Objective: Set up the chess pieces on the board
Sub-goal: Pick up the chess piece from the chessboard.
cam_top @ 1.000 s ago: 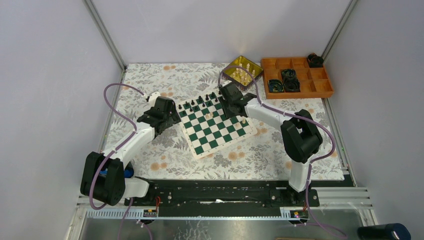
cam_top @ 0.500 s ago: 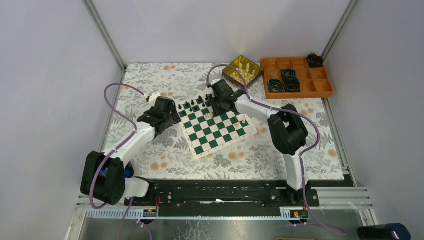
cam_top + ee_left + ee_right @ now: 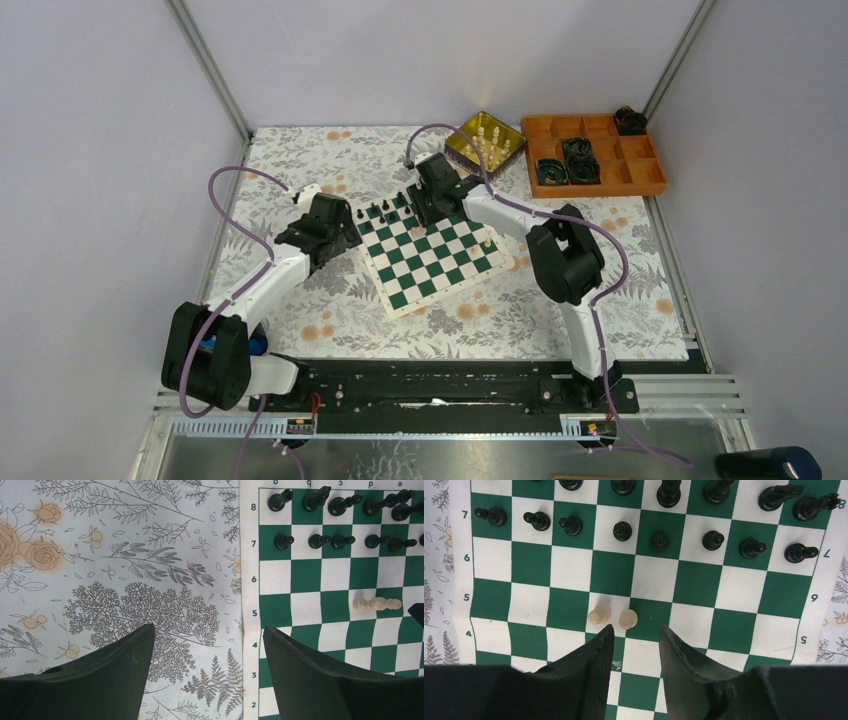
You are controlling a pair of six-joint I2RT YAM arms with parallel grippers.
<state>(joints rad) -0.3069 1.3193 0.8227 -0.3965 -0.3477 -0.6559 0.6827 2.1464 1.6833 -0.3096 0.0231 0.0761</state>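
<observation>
Cloth [image 3: 300, 160] is carrying tin [image 3: 458, 140] w/ cream pieces [image 3: 487, 140], tray [image 3: 635, 172] w/ cables [image 3: 575, 160]; my R gripper [image 3: 636, 629], now further left, & L gripper [image 3: 207, 627] are gaping empty.

left arm [image 3: 262, 280]: stretched forward, wrist tipped down | left gripper [image 3: 207, 630]: jaws apart, empty | right arm [image 3: 565, 262]: reaching forward and leftward | right gripper [image 3: 636, 629]: jaws apart, empty
</observation>
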